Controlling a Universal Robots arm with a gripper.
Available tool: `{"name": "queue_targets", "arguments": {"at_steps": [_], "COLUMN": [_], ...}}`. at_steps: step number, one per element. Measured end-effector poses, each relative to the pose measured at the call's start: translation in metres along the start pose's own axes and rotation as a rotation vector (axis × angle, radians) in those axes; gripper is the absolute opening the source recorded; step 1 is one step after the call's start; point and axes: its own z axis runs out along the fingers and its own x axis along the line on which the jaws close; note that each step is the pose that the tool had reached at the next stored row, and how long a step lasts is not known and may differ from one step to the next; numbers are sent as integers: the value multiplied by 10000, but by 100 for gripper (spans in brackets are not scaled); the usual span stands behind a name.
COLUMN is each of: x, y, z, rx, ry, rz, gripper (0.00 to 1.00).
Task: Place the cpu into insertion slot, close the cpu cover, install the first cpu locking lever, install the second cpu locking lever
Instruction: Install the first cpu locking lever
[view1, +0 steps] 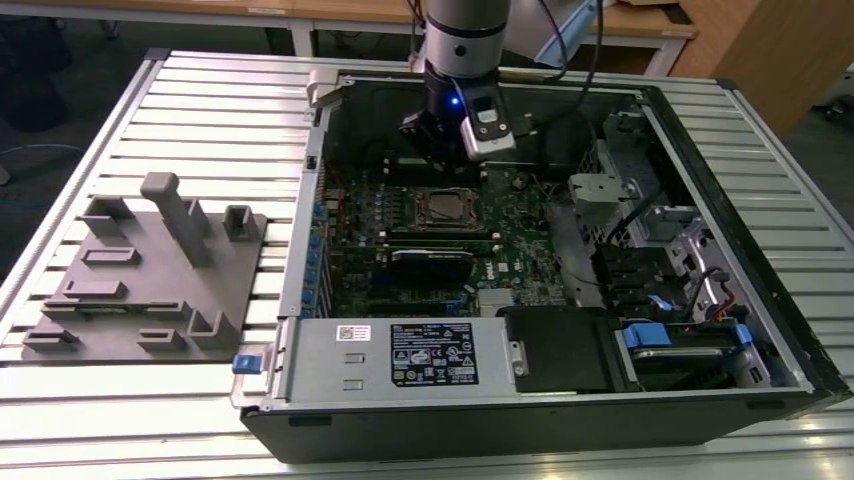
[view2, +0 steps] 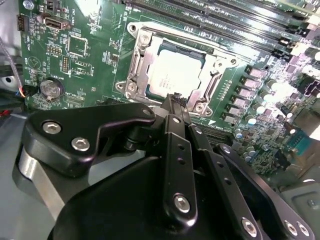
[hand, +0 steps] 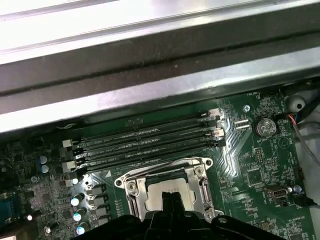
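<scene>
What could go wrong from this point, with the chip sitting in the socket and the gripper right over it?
1. The gripper hangs close above the cpu; a small drop could press on the chip or the insertion slot.
2. The cpu cover appears down over the chip, but the levers' state is unclear; if unlatched, a nudge might lift the frame.
3. The memory slots lie right beside the socket, so a sideways move could hit them.

My gripper (view2: 175, 96) hides the near edge of the cpu (view2: 172, 75) in both wrist views. In the first wrist view my gripper (hand: 173, 196) covers most of the cpu (hand: 161, 189). I cannot tell if the levers beside the cpu cover (view2: 142, 52) are locked.
</scene>
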Motion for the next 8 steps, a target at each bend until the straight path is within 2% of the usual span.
{"name": "queue_targets", "arguments": {"at_steps": [4,8], "x": [-17,-20], "y": [-64,-75], "z": [-3,-14], "rx": [-2,-23], "ry": [3,9], "rz": [0,1], "gripper": [11,11]}}
